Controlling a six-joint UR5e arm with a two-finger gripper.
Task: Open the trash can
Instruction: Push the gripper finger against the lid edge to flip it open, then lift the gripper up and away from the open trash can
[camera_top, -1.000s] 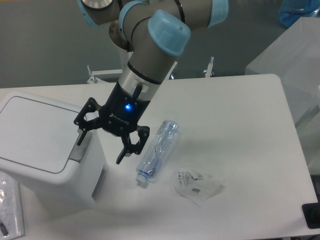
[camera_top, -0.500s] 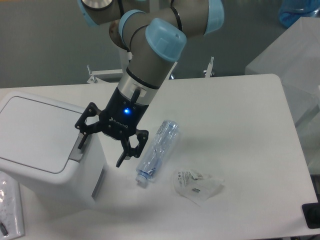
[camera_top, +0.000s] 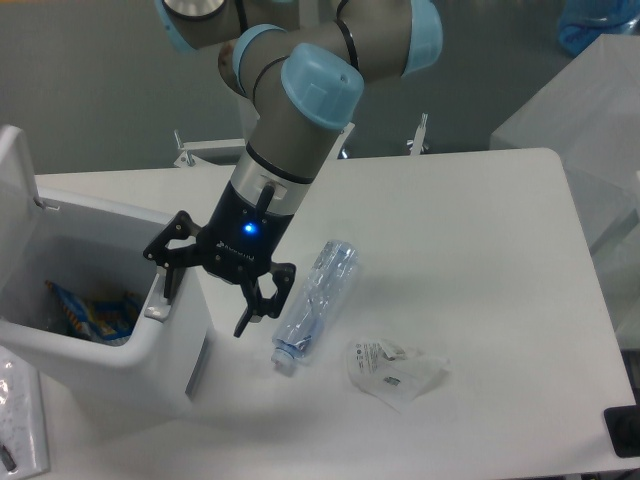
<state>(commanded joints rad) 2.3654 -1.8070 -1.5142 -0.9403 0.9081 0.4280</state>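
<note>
Your trash can (camera_top: 120, 350) stands with its lid (camera_top: 15, 185) up. Your gripper (camera_top: 205, 290) hangs spread-fingered, one finger (camera_top: 170, 275) at the grey tab (camera_top: 158, 300).

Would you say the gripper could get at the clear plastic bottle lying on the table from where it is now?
Probably yes. The gripper is open, with one finger at the trash can rim, and the bottle lies just beside it on bare table with nothing between them.

A smooth white plastic trash can (camera_top: 150, 365), a clear crinkled plastic bottle (camera_top: 317, 298) and a transparent wrapper (camera_top: 393, 369) on a matt white table (camera_top: 480, 250); matt black claw (camera_top: 208, 288).
</note>
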